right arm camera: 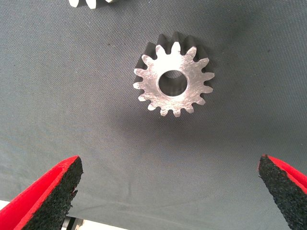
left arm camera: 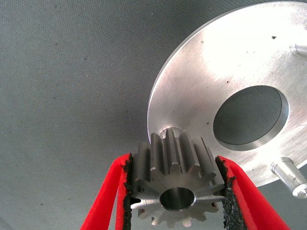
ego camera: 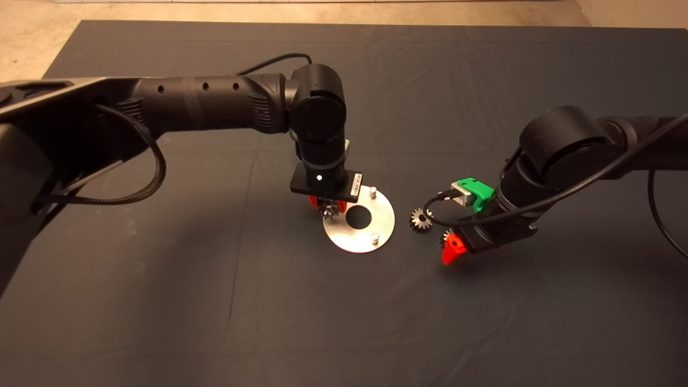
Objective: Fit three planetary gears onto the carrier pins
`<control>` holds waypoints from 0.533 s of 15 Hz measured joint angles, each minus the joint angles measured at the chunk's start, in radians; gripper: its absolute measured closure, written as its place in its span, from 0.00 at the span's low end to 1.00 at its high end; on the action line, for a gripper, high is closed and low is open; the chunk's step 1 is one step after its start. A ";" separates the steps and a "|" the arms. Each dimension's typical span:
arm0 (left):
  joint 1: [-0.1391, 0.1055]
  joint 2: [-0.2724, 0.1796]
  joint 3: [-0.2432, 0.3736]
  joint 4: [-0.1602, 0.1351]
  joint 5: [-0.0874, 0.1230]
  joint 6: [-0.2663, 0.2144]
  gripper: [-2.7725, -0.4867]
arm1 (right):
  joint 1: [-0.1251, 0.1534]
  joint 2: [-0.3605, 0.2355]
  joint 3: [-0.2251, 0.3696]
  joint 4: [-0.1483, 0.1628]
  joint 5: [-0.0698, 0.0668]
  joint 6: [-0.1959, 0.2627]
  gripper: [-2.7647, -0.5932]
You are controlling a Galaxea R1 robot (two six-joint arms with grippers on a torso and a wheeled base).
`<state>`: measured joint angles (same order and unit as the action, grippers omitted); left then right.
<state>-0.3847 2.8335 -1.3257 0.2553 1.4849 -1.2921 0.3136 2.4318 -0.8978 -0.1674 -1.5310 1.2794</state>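
My left gripper [ego camera: 327, 204] is shut on a steel planetary gear [left arm camera: 175, 189] and holds it over the left rim of the shiny carrier disc [ego camera: 344, 236]. In the left wrist view one carrier pin [left arm camera: 168, 132] shows just past the held gear, and two more pins [left arm camera: 290, 175] [left arm camera: 300, 48] stand free on the disc [left arm camera: 206, 81]. My right gripper [ego camera: 450, 248] is open above a second gear [right arm camera: 173, 81] lying flat on the mat; its fingers [right arm camera: 48, 191] are wide apart. A third gear [ego camera: 420, 219] lies on the mat right of the disc.
The dark mat [ego camera: 215, 301] stretches around the disc. The left arm [ego camera: 215, 102] crosses the upper left and the right arm [ego camera: 564, 145] reaches in from the right. A black cable [ego camera: 441, 215] loops near the third gear.
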 joint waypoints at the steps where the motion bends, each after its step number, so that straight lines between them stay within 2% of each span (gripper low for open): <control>1: 0.000 -0.001 0.004 0.002 0.000 0.000 0.80 | 0.000 0.000 0.000 0.000 0.000 0.000 0.02; 4: 0.005 -0.004 0.029 0.019 0.002 -0.003 0.80 | 0.000 0.000 0.000 0.000 0.000 0.000 0.02; 6: 0.027 -0.004 0.047 0.019 0.000 -0.020 0.80 | 0.000 -0.002 0.000 0.000 0.001 0.000 0.02; 8: 0.030 -0.005 0.058 0.016 -0.001 -0.027 0.80 | 0.000 -0.005 0.000 0.000 -0.002 0.000 0.02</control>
<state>-0.3545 2.8287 -1.2681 0.2717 1.4843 -1.3191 0.3140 2.4270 -0.8977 -0.1679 -1.5331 1.2791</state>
